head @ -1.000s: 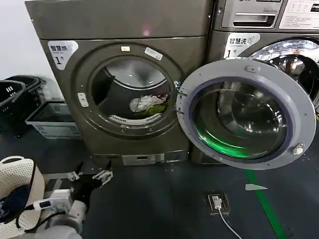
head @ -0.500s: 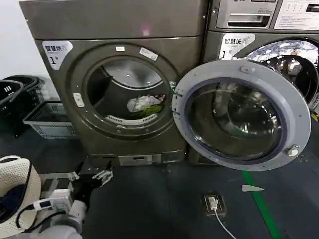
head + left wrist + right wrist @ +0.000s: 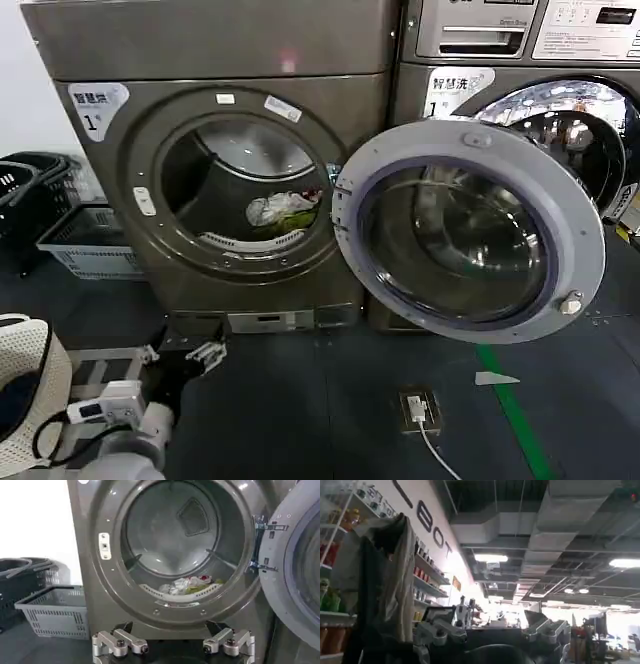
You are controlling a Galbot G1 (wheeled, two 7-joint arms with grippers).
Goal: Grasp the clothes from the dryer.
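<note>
The dryer [image 3: 210,60] stands at the left, bronze-grey, with its round porthole uncovered and its grey-rimmed glass door [image 3: 470,230] swung out to the right. The clothes [image 3: 280,211], a small white, yellow-green and red bundle, lie at the drum's front lip [image 3: 187,585]. My left gripper [image 3: 190,355] hangs low in front of the dryer's base, well below and short of the porthole; it is open [image 3: 174,647] with nothing between its fingers. My right gripper [image 3: 490,632] points up at a ceiling, open and holding nothing.
A second machine [image 3: 520,60] stands right of the dryer, behind the open door. A grey basket [image 3: 85,245] and black baskets [image 3: 25,185] sit at the left. A white mesh hamper [image 3: 25,390] is by my left arm. A floor socket [image 3: 415,408] with a cable lies ahead.
The dryer, door and baskets have slid leftward in the head view. A green reflection in the door glass is gone. My left gripper keeps the same pose, open.
</note>
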